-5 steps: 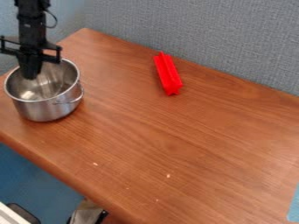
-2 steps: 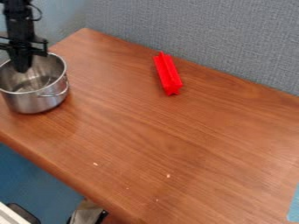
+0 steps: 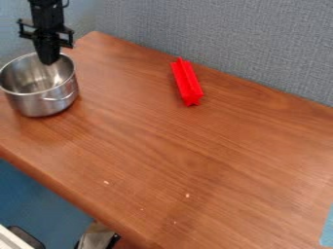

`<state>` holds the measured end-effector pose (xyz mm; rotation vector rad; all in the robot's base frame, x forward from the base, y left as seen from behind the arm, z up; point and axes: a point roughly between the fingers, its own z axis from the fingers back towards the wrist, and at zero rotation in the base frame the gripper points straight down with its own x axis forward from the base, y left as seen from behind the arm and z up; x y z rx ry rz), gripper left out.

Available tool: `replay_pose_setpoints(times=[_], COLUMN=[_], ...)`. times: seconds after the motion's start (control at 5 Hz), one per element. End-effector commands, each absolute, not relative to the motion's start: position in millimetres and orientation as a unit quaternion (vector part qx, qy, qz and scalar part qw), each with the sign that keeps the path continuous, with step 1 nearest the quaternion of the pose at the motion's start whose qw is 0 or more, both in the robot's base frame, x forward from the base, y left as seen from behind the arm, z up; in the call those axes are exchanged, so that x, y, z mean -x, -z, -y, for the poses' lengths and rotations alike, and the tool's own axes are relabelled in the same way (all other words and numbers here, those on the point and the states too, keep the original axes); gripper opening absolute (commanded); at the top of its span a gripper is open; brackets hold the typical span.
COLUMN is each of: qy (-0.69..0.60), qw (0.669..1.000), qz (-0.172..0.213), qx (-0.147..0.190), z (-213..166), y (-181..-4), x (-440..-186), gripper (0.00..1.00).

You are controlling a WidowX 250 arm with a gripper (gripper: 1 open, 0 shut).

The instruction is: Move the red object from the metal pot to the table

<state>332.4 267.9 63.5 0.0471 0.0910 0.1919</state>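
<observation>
At the near edge, a reddish-brown wooden table (image 3: 169,165) with visible grain and a rounded front corner is recorded; two small pale specks are noted on its surface toward the front. Below the table edge, a blue area and a dark item on the floor are seen but cannot be identified.

Toward the left, a shiny round stainless-steel pot (image 3: 39,86) with a small side handle is observed standing upright on the table near its left edge. Against the picture of one second earlier, the pot is found shifted up and slightly left in the view, toward the far left corner of the table; against the picture just before this one, it is shifted a little further back.

A black pincer (image 3: 51,56) on a black arm is seen pointing straight down over the far rim of the pot, its tip reaching inside the pot. Its fingers are drawn together; no object is seen between them. It has been displaced with the pot toward the back of the table since the earlier pictures.

Farther back, right of centre, a bright red elongated plastic bar (image 3: 188,81) is found lying flat on the table, well apart from the pot. Its place is unchanged across all pictures.

Behind the table, a grey-blue textured wall (image 3: 235,34) is noted.
</observation>
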Motion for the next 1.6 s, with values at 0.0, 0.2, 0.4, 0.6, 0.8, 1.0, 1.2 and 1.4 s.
replay_pose_setpoints(times=[0.0,0.2,0.4,0.6,0.8,1.0,1.2,1.4], qy=[-0.057,-0.087,-0.125,-0.109,-0.098,-0.099,-0.099,-0.099], qw=[0.998,0.996,0.992,0.993,0.993,0.992,0.991,0.990], qz=[0.006,0.015,0.005,-0.030,-0.068,-0.077,-0.087,-0.096], qx=[-0.029,-0.003,0.017,0.018,0.014,0.006,-0.005,-0.010], z=[-271.4,-267.4,-273.6,-256.6,-244.0,-249.2,-253.1,-257.9], y=[-111.7,-118.0,-107.0,-114.1,-119.1,-107.0,-93.8,-82.8], x=[-354.8,-366.7,-372.7,-372.9,-369.7,-372.3,-371.8,-377.9], gripper=[0.00,0.00,1.00,1.00,1.00,1.00,1.00,1.00])
